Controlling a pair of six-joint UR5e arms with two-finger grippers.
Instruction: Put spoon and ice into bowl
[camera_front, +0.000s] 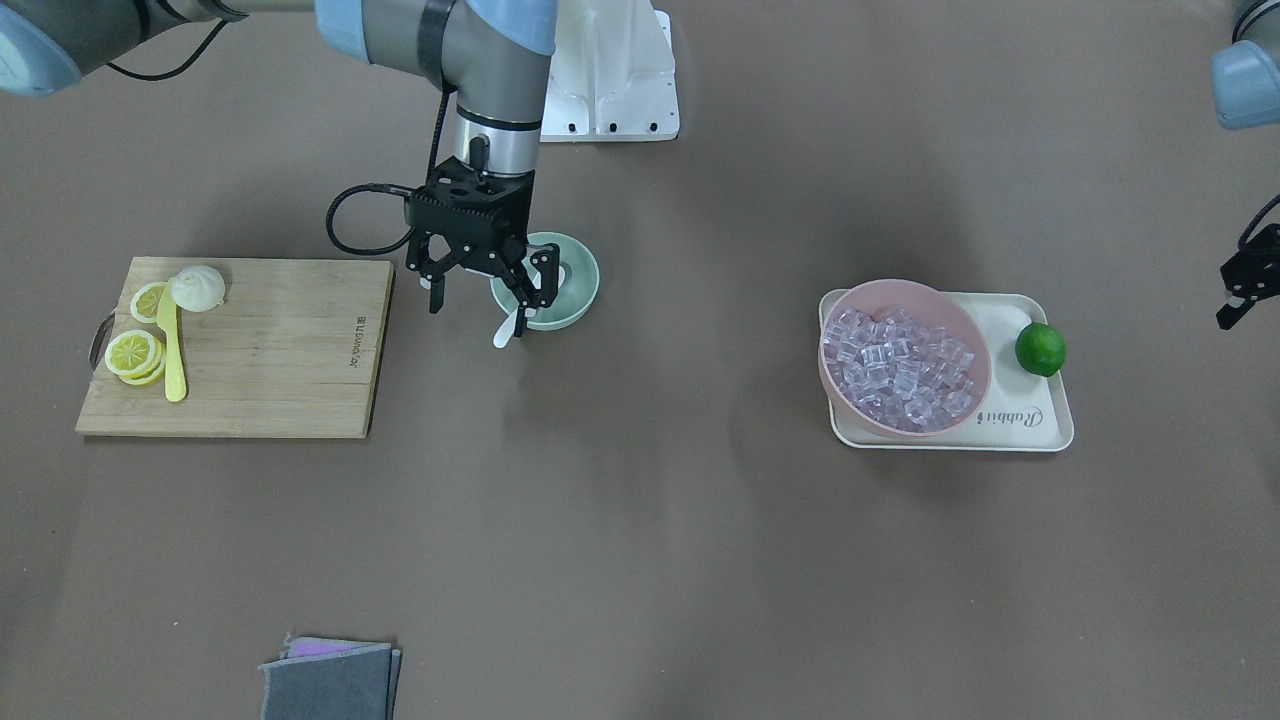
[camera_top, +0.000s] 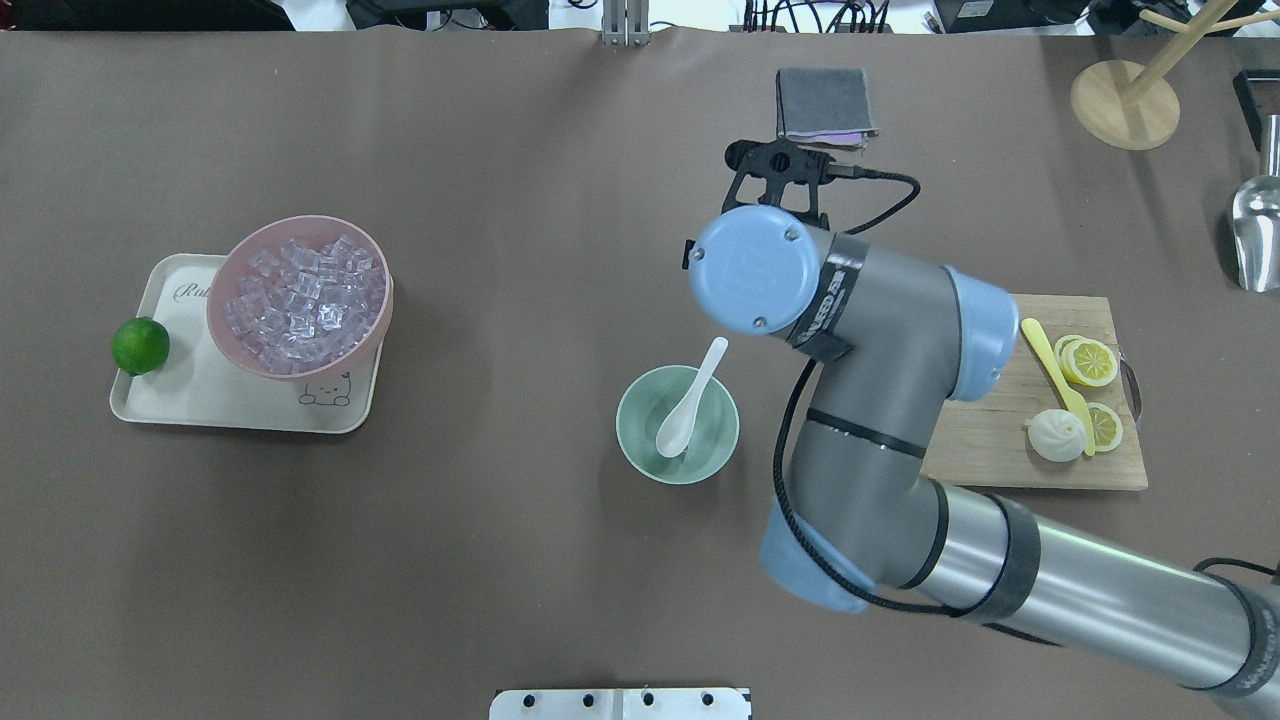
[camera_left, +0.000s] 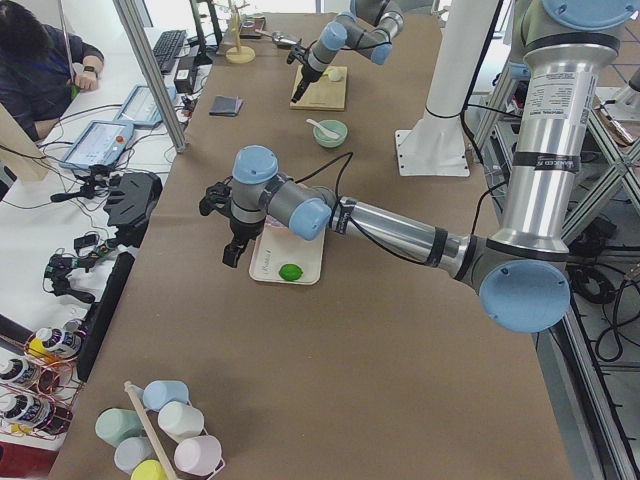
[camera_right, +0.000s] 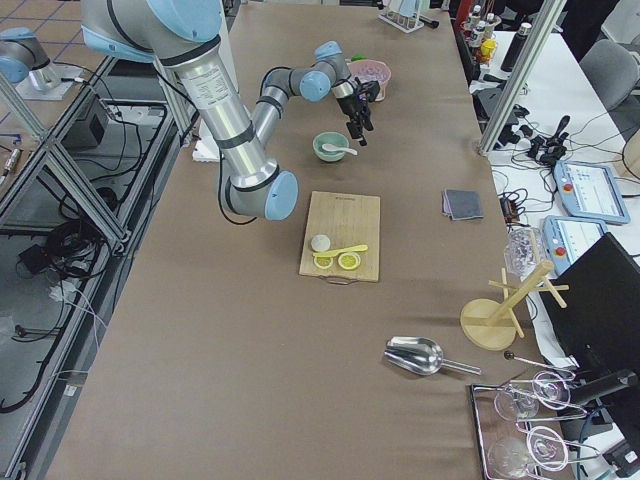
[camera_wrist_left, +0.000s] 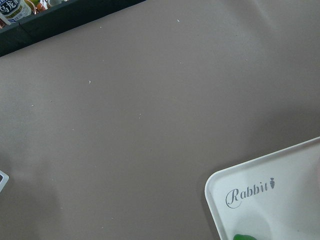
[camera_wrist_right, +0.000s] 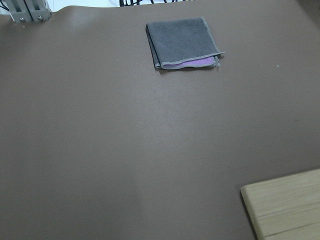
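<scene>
1. The right jaws stand spread and empty, raised near the bowl (camera_top: 640, 440) on its side away from the robot. The left jaws show only as a dark sliver at the edge of the front-facing view, but they are open. They hang above the worktop (camera_top: 500, 560), off the tray's lime end.
2. Far left in the overhead view, a lime (camera_top: 140, 345) sits on the cream tray (camera_top: 200, 400). Beside it on the tray is the pink bowl (camera_top: 232, 270), heaped with ice (camera_top: 300, 305).
3. Centre: the spoon (camera_top: 690, 400) lies with its scoop inside the mint bowl and its handle propped over the rim. By my reading the spoon half of the task is done.
4. Right: the cutting board (camera_top: 1000, 450) carries lemon slices, a bun and the yellow knife (camera_top: 1050, 360). None of these belong to the task.
5. No cube is in the mint bowl yet, so the ice is the step in hand.
6. Next, I judge, the left jaws must travel to the pink bowl, stay open wide enough to take a cube, and come down onto the heap. The cubes look small and glassy — likely to slip — so a centred, gentle pinch is needed. The right arm should clear the mint bowl first.
</scene>
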